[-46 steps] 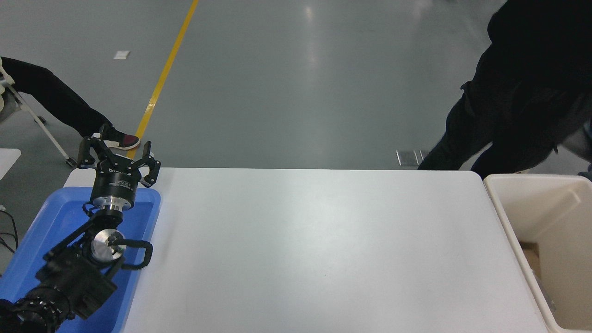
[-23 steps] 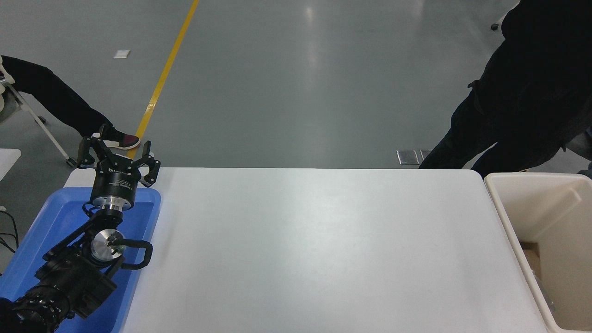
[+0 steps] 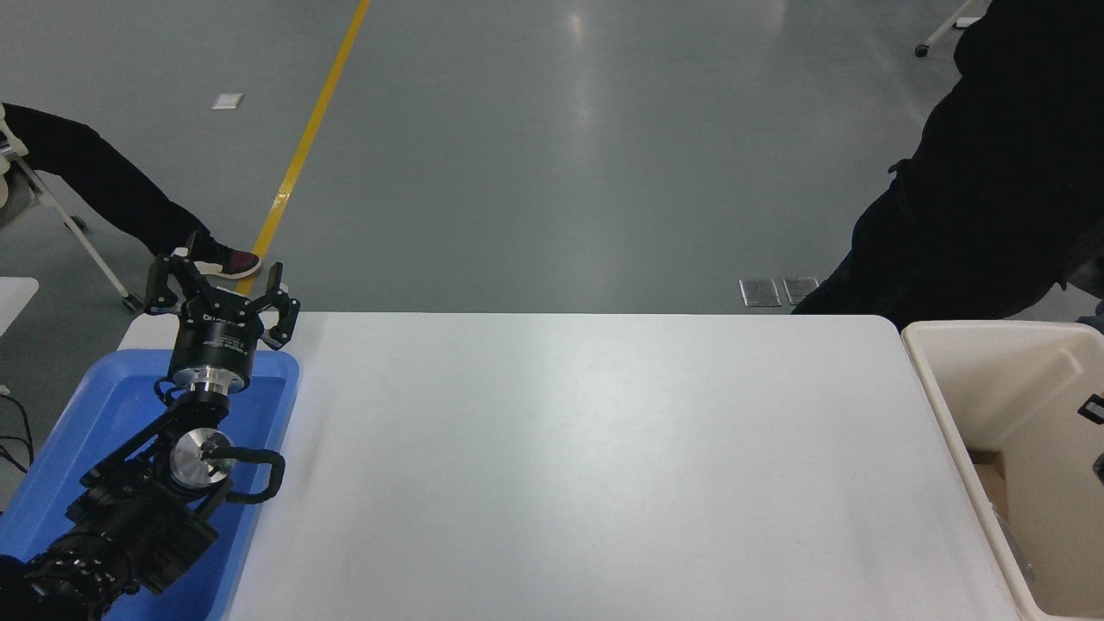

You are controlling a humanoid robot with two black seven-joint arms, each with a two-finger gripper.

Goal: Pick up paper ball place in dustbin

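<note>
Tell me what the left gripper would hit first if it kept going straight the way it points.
Probably nothing on the table: the left gripper points past the far edge, over the grey floor.

table (image 3: 604, 466) white | tray (image 3: 82, 423) bright blue | dustbin (image 3: 992, 371) cream-beige | floor stripe (image 3: 302, 147) yellow

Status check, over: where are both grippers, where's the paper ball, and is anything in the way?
Left gripper open, parked over blue tray. Right gripper barely visible at right edge over dustbin, state unclear. Paper ball not seen. Nothing on table.
</note>
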